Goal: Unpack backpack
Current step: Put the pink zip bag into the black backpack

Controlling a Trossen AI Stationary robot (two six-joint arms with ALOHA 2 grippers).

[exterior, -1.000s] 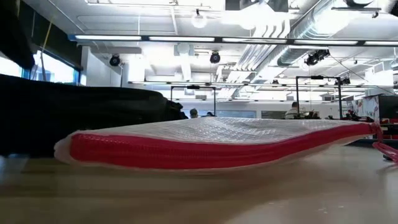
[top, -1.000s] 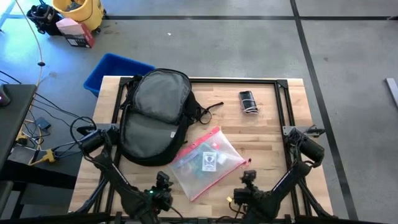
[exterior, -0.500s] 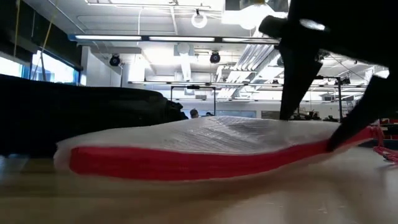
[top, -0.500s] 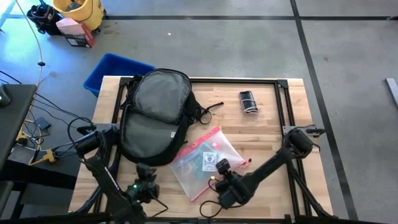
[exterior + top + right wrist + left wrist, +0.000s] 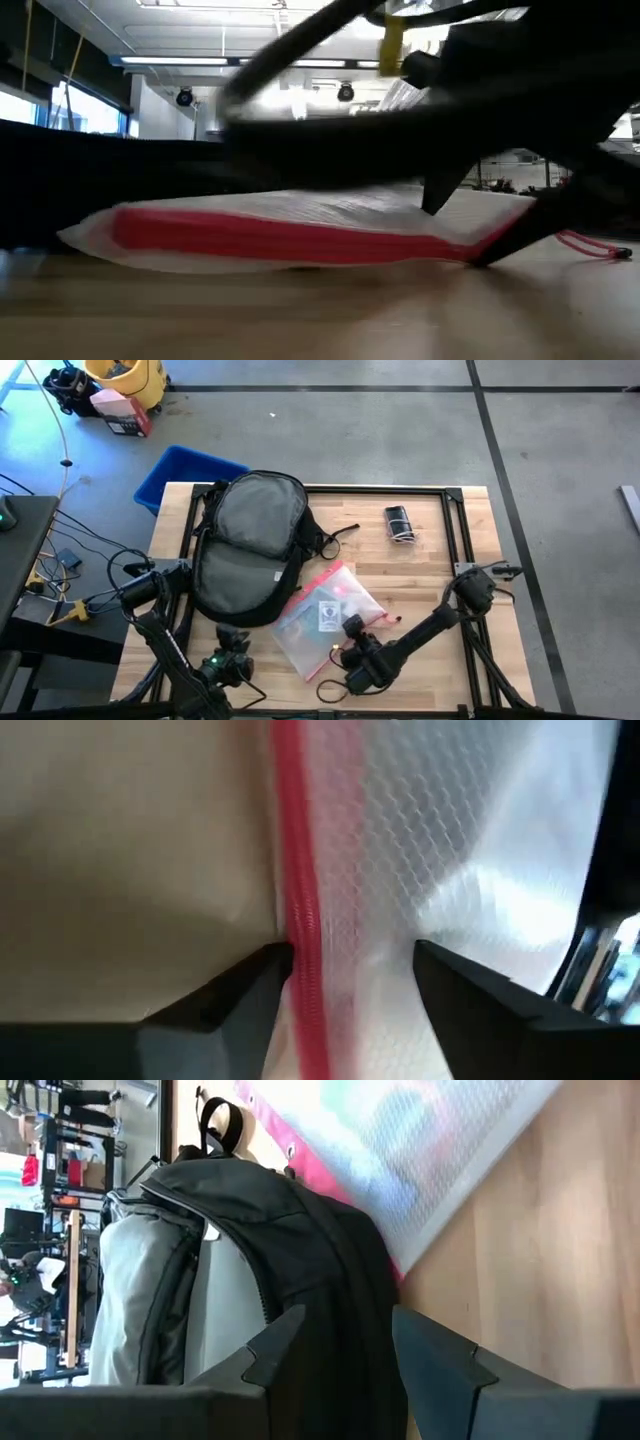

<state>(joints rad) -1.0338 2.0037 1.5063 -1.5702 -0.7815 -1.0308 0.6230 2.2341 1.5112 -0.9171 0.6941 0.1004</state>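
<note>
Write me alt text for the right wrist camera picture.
The right gripper straddles the pink zipper edge of a clear mesh-textured zip pouch, one dark finger on each side, not yet closed on it. Pale wooden tabletop lies beside the pouch.

You have a pale wooden table [image 5: 470, 550] with a black metal frame running along its edges. Three things lie directly on it. The black backpack [image 5: 248, 545] lies flat on the left half, unzipped and open, grey inner lining up, straps trailing toward the middle. The clear pouch with the pink zip edge [image 5: 322, 617] lies just beside it — its upper corner touches the bag's lower right side. A small dark object [image 5: 399, 524] sits well apart, near the far right — too small to identify.
</note>
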